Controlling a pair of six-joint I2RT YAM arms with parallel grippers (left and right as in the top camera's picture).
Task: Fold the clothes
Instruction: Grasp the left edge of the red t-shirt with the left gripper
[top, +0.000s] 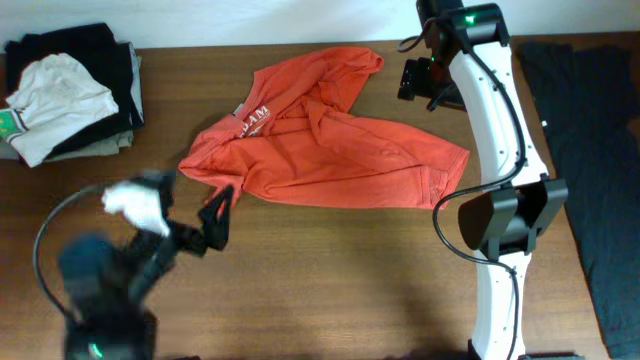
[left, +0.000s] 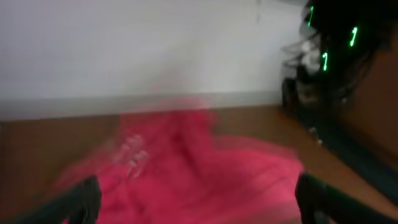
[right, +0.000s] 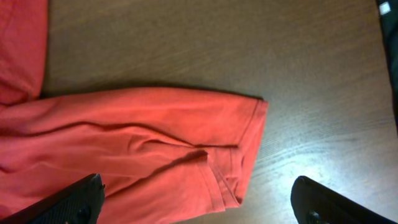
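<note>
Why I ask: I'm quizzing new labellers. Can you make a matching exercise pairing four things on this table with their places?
1. crumpled orange cotton shirt
2. stack of folded black and white clothes
3. left tool
4. right tool

A. far left corner
B. just off the shirt's near left edge
C. centre of the wooden table
D. past the shirt's far right side

Pairs: 1-C, 2-A, 3-B, 4-D.

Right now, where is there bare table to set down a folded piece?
Widest: the table front, bordered by the orange shirt, the left gripper and the right arm. A narrower gap lies between the clothes pile and the shirt. The middle is crowded.
</note>
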